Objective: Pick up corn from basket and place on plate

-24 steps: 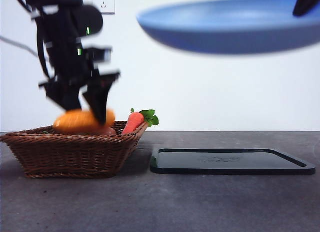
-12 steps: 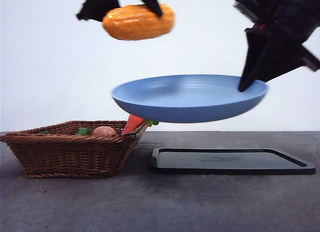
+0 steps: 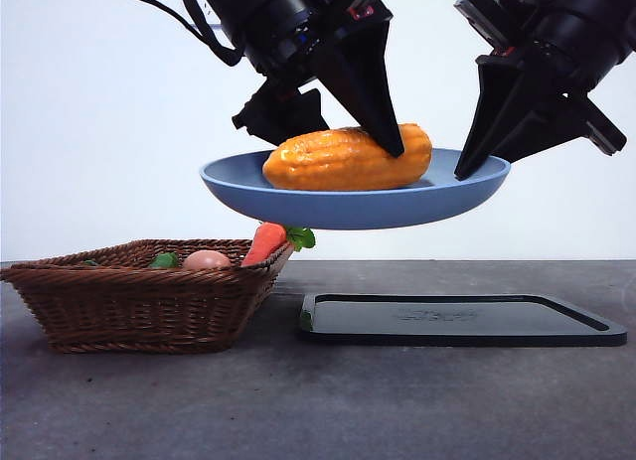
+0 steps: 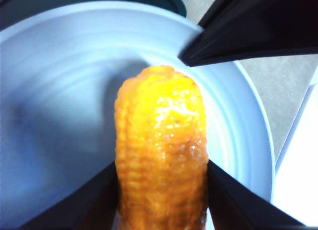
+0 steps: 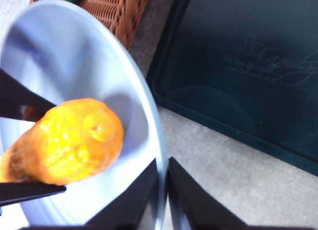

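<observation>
Corn, its ribbed orange-yellow length lying across the light-blue plate, sits held in mid-air above the desk. Largest in the scene, that grey desk carries a flat black tray on one side and the dark-brown wicker basket on the other. The plate hangs above both, level, its rim pinched between the nearly closed jaws of the right gripper. The left gripper reaches down into the plate from above, its two jaws clamped against either side of the cob. In the basket remain a red-orange carrot with green leaves, leaning on the rim nearest the tray, a small round tan egg-like item and a bit of green beside it.
</observation>
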`<move>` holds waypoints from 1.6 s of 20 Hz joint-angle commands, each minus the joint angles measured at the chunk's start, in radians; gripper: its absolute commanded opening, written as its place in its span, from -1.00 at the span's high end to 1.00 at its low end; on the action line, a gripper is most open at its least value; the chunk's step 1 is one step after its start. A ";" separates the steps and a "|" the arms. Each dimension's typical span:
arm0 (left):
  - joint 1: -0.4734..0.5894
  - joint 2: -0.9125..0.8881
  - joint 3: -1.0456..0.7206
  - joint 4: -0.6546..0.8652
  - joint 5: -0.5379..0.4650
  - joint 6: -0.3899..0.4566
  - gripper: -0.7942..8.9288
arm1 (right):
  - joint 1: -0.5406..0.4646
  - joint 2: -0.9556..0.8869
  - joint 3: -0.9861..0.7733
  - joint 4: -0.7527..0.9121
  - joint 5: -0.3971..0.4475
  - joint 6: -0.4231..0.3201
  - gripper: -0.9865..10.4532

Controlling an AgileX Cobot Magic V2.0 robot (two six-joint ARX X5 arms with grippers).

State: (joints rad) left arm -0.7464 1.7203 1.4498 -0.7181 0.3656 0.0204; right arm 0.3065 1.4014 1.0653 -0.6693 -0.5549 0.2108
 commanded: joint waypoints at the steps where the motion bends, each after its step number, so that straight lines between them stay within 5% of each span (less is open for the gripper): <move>1: -0.015 0.020 0.015 -0.001 -0.034 0.021 0.22 | 0.004 0.010 0.021 0.010 -0.026 0.011 0.82; 4: -0.015 0.020 0.015 -0.017 -0.038 0.020 0.10 | 0.004 0.010 0.021 0.010 -0.026 0.011 0.82; 22: -0.001 -0.151 0.041 -0.056 -0.037 0.013 0.10 | 0.001 0.011 0.021 -0.018 -0.021 0.006 0.82; 32: 0.013 -0.380 0.080 -0.077 -0.037 -0.008 0.11 | -0.200 0.141 0.056 -0.005 -0.021 0.006 0.82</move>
State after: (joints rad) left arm -0.7284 1.3312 1.5040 -0.8005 0.3283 0.0257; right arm 0.1032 1.5280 1.0962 -0.6872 -0.5652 0.2142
